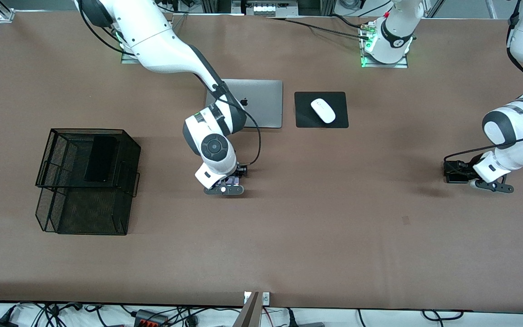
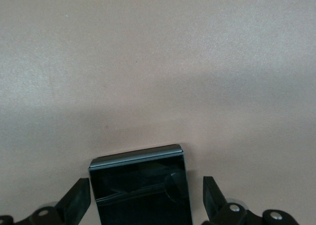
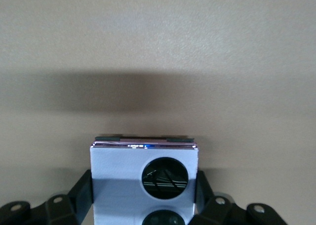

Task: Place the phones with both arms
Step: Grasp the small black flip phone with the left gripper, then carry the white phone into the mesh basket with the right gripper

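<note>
The squarish lilac-white phone [image 3: 118, 185] with two black circles sits between the fingers of my right gripper [image 3: 144, 193], and both fingers press its sides. This gripper [image 1: 224, 190] is low over the table's middle, with a bit of the lilac phone [image 1: 232, 180] showing under it. My left gripper [image 1: 492, 186] is low at the left arm's end of the table. In the left wrist view it [image 2: 145, 200] is open around the squarish black phone [image 2: 138, 185], with gaps on both sides. The long black slab [image 1: 100, 159] lies in the mesh tray's upper tier.
A black two-tier mesh tray [image 1: 48, 181] stands toward the right arm's end. A closed silver laptop [image 1: 266, 102] and a white mouse [image 1: 323, 110] on a black pad [image 1: 307, 119] lie farther from the front camera.
</note>
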Controlling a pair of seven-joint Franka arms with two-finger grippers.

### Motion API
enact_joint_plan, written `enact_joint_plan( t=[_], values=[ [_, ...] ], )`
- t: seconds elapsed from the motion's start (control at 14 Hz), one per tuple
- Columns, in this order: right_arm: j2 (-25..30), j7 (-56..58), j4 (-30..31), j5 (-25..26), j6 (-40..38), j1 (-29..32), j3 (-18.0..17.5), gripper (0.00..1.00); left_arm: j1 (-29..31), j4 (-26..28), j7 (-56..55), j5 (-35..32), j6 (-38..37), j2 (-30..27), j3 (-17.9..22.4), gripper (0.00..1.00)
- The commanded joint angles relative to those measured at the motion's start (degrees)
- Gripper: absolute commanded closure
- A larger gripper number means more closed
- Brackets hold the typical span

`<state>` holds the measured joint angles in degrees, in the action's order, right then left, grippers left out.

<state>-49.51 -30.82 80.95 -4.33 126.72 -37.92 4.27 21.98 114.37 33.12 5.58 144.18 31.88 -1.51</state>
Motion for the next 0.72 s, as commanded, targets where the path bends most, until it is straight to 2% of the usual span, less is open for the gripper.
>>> enact_joint_plan(
  t=[0.0, 0.14, 0.43, 0.64],
  values=[
    [4.4, 0.5, -0.1, 0.6, -2.2, 0.8, 0.4, 0.59, 0.4, 2.4, 2.6, 0.5, 1.7, -1.5, -0.3, 0.00],
    [7.7, 2.8, 0.0, 0.7, -4.5, 3.4, 0.9, 0.59, 0.5, 2.4, 2.6, 0.5, 1.7, -1.4, -0.3, 0.00],
    [15.5, 16.5, 1.1, 0.5, -16.6, 12.9, 0.9, 0.59, 0.6, 3.2, 2.7, 0.5, 2.5, -1.3, -0.3, 0.00],
    [20.3, 25.8, 3.5, 0.5, -21.7, 20.1, 0.9, 0.59, 1.0, 3.2, 4.1, 0.5, 3.2, -1.0, -0.3, 0.00]
  ],
)
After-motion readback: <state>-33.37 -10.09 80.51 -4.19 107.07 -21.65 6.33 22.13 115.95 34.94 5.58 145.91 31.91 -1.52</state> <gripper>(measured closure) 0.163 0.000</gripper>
